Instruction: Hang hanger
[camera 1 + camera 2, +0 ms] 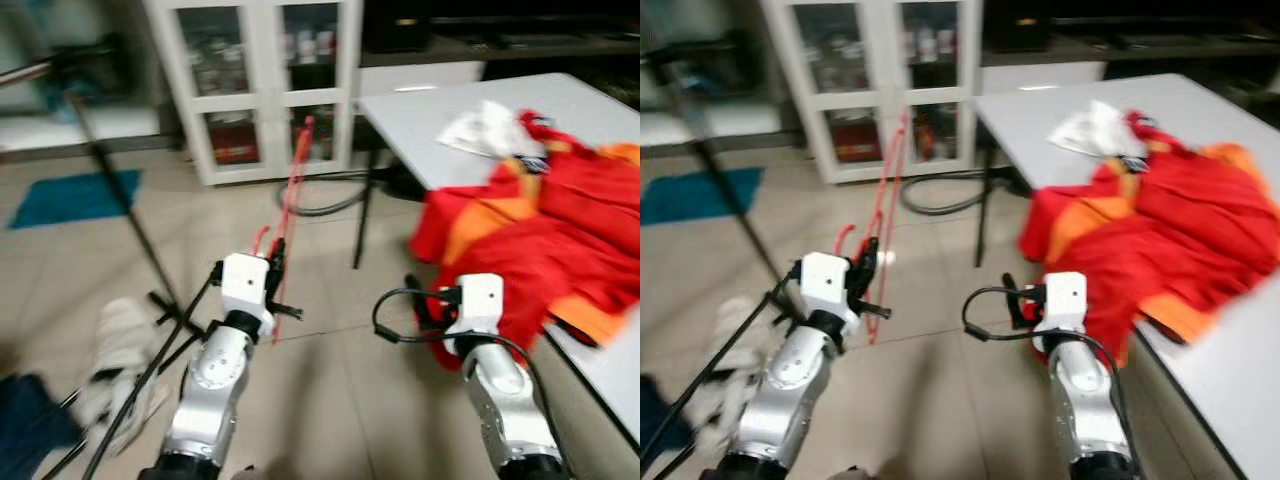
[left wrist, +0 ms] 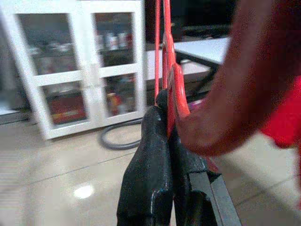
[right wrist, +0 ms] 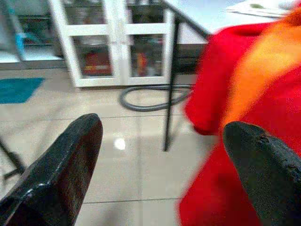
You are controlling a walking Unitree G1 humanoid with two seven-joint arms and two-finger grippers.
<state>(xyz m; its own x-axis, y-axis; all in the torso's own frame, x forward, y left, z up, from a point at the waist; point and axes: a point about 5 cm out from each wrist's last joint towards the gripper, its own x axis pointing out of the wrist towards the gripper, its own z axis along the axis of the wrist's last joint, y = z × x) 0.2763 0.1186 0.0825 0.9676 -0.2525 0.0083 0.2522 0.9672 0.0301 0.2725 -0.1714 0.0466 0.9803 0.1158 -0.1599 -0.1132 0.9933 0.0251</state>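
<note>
- The left gripper [image 2: 164, 141] is pinching a red hanger [image 1: 290, 215]. Its 2 black fingers [image 2: 150, 155] are pressed tight on the thin red bar.
- The red hanger sticks up and away from the left gripper, over the floor [image 1: 330, 370]. Its far end points toward a white cabinet [image 1: 250, 80].
- In the left wrist view, a blurry red shape is very close to the camera, right beside the hanger. I cannot tell what it is.
- The right gripper [image 3: 164, 155] is spread wide and holds nothing. Its 2 black fingers [image 3: 70, 160] are far apart.
- The right gripper is out in front of the robot, just beside a red and orange cloth [image 1: 560, 230].
- The cloth lies in a heap on a white table [image 1: 470, 100]. Part of it hangs over the table's edge, near the right gripper.
- Some white paper [image 1: 485, 130] lies on the table behind the cloth.
- The table has a thin black leg [image 1: 362, 215] that stands on the tiled floor.
- A gray hose [image 1: 320, 200] lies curled on the floor in front of the white cabinet.
- The cabinet has glass doors, and small things sit on its shelves. They are too blurry to tell apart.
- A black stand [image 1: 130, 215] with thin legs is on the robot's left side.
- A blue mat [image 1: 75, 195] lies on the floor behind the stand.
- Something white [image 1: 120, 350] lies low on the floor by the stand's legs.
</note>
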